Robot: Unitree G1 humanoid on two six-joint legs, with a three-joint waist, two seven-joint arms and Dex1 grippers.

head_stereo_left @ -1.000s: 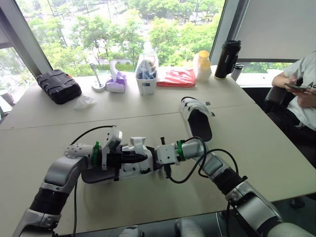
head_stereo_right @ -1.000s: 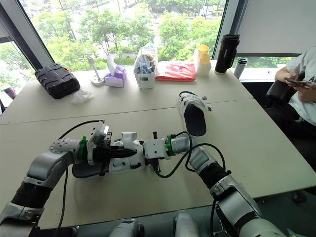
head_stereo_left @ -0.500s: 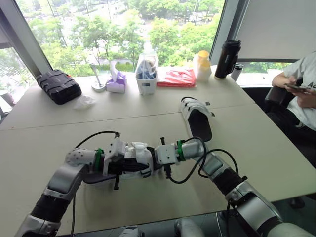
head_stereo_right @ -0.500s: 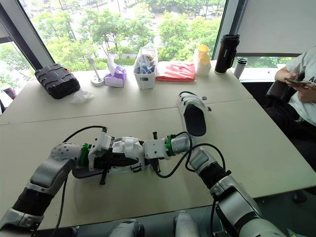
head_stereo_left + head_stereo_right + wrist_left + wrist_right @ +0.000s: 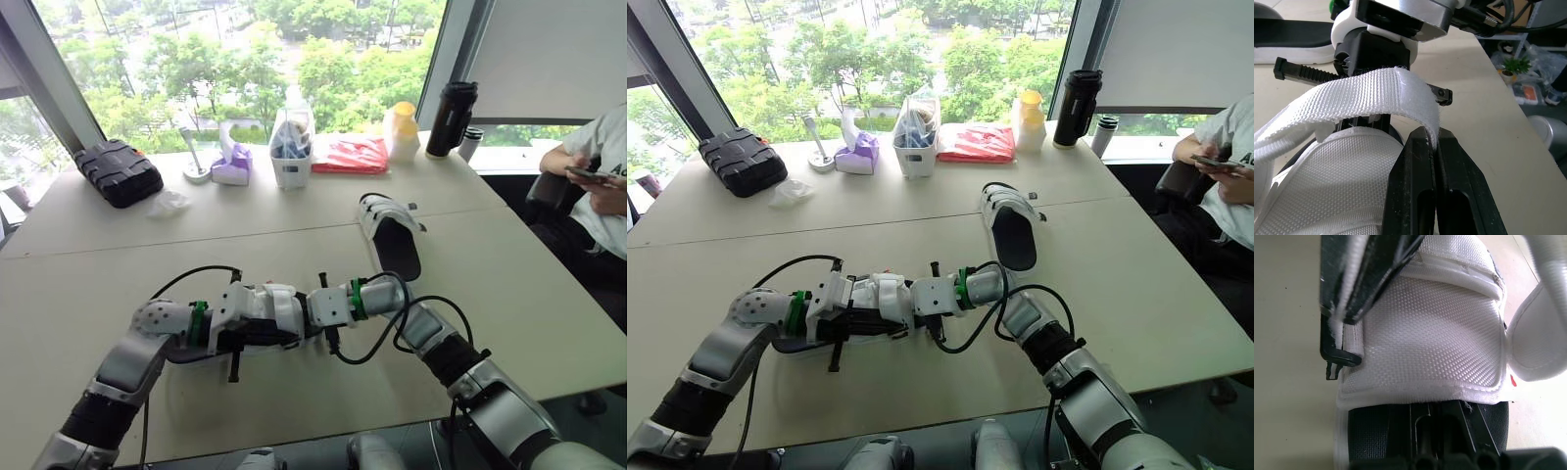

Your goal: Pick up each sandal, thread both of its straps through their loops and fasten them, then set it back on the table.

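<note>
Sandal [image 5: 260, 318]: lies on table [image 5: 509, 323] nearer than far sandal [image 5: 392, 230], well apart from it, bare top all round. Left gripper [image 5: 1435, 139]: clamps white strap [image 5: 1376, 90], lower across the upper than a second ago. Right gripper [image 5: 312, 311]: sits at end towards far sandal; grip unreadable, loop hidden.

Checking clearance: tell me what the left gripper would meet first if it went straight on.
Beyond the white woven strap pinched in its jaws, the left gripper would probably meet the right gripper, which looks close ahead.
</note>
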